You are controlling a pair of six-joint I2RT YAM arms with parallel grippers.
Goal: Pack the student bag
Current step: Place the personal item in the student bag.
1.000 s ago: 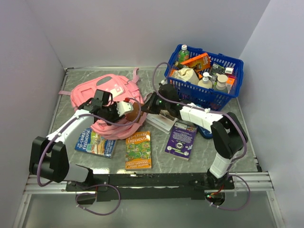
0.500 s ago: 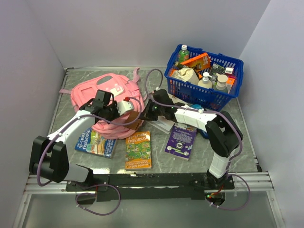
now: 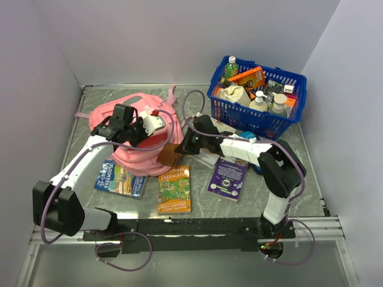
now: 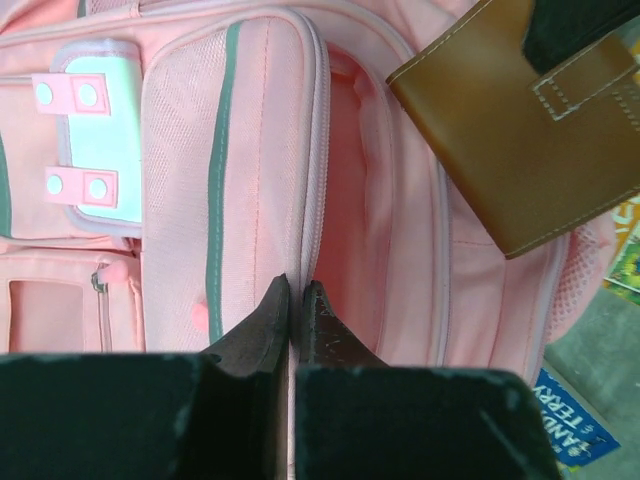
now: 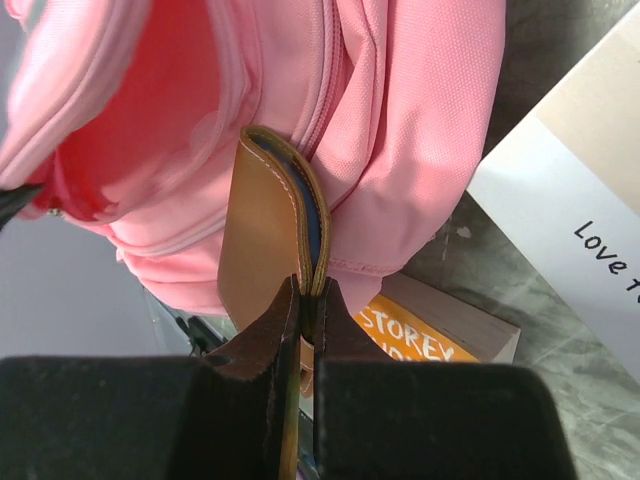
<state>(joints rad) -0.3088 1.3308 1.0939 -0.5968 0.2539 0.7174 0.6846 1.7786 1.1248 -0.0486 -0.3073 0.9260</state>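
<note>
Left gripper [image 4: 297,292] pinches student bag [image 4: 180,150] rim; right gripper [image 5: 306,292] clamps brown wallet [image 5: 262,230]. Lift rim, slide wallet ahead inside.

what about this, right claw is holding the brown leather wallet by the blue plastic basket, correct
No: the right claw is holding the brown leather wallet by the soft pink fabric backpack, as the right wrist view shows.

Left gripper [image 4: 297,290] newly tight on bag [image 4: 260,150]
</note>
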